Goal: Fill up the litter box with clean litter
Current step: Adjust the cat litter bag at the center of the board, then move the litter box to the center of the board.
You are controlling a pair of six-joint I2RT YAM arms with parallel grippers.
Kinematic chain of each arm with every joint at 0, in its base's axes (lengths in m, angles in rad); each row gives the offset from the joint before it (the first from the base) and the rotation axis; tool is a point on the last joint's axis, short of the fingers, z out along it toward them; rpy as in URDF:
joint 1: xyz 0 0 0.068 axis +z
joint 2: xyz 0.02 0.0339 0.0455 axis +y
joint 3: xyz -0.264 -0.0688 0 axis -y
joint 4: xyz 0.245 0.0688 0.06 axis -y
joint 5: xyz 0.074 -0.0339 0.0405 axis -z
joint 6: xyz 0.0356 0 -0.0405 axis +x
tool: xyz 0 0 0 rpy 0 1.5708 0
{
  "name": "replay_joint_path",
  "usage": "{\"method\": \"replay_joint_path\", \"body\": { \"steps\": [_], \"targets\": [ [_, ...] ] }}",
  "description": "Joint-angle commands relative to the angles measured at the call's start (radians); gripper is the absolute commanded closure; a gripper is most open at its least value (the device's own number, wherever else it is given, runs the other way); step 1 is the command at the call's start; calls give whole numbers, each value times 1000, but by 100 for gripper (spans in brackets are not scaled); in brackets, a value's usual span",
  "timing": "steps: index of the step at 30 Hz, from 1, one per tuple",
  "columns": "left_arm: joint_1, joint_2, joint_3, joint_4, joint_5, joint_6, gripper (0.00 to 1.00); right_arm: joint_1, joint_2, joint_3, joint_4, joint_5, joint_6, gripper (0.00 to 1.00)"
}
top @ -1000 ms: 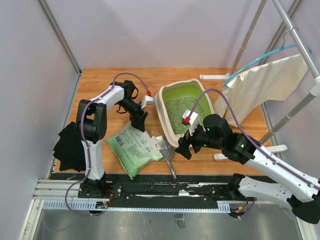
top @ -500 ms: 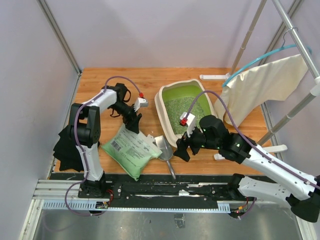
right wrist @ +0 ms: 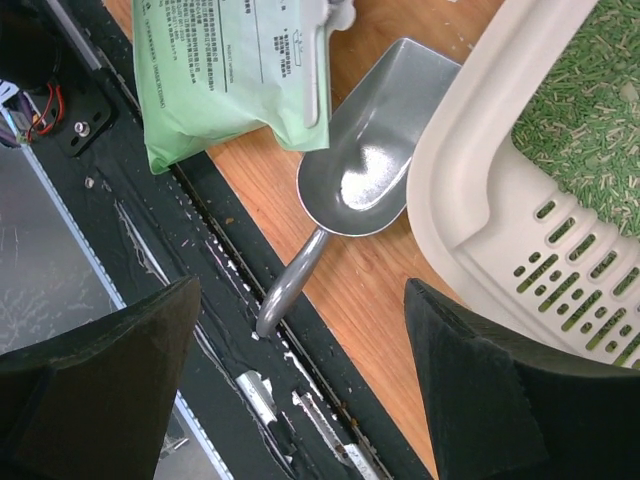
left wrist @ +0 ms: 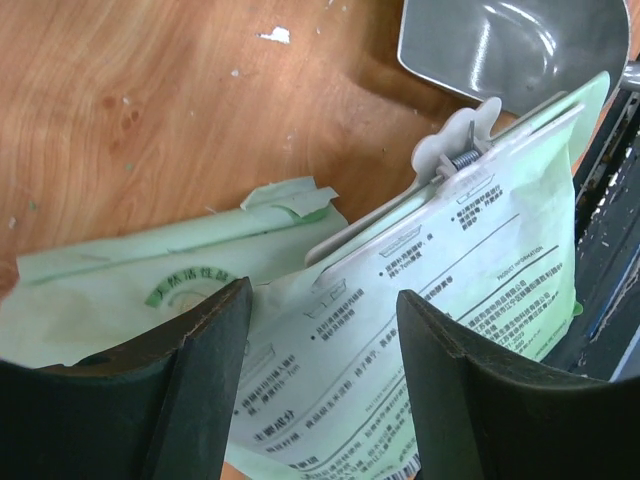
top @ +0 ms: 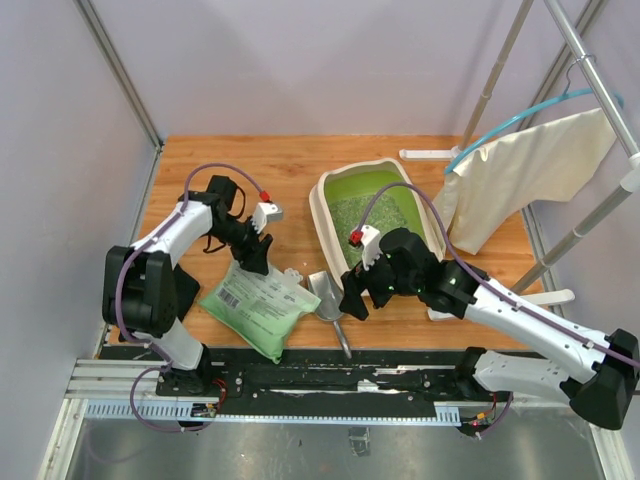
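Observation:
The cream-white litter box (top: 322, 212) stands right of centre, with pale green clean litter (top: 372, 216) spread on its green floor. Its rim (right wrist: 470, 190) and the litter (right wrist: 590, 80) also show in the right wrist view. A light green printed bag (top: 262, 305) lies flat near the front edge, with a white clip (left wrist: 458, 152) on its top. My left gripper (top: 256, 256) is open, and its jaws hover over the bag's upper end (left wrist: 340, 330). A silver scoop (top: 328, 292) lies between bag and box. My right gripper (right wrist: 300, 400) hangs open above the scoop's handle (right wrist: 292, 288), holding nothing.
A black cloth (top: 135, 290) lies at the table's left edge. A cream cloth on a teal hanger (top: 520, 175) hangs from a metal rack at the right. A black rail (right wrist: 150, 230) runs along the near edge. A white bar (top: 430, 155) lies behind the box.
My left gripper has moved left over the bag's upper end, with its jaws narrowing. My right gripper has come down a little beside the box.

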Motion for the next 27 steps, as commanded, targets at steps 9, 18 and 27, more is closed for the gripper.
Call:
{"method": "replay_joint_path", "body": {
  "steps": [9, 18, 27],
  "targets": [
    [38, -131, -104, 123, -76, -134, 35, 5, -72, -96, -197, 292, 288, 15],
    [40, -161, -107, 156, -117, -160, 31, 4, -84, -248, -60, 414, 217, 12],
    [42, -326, -188, 326, -154, -254, 19, 4, -25, -363, 256, 539, 71, 9]
  ]
}}
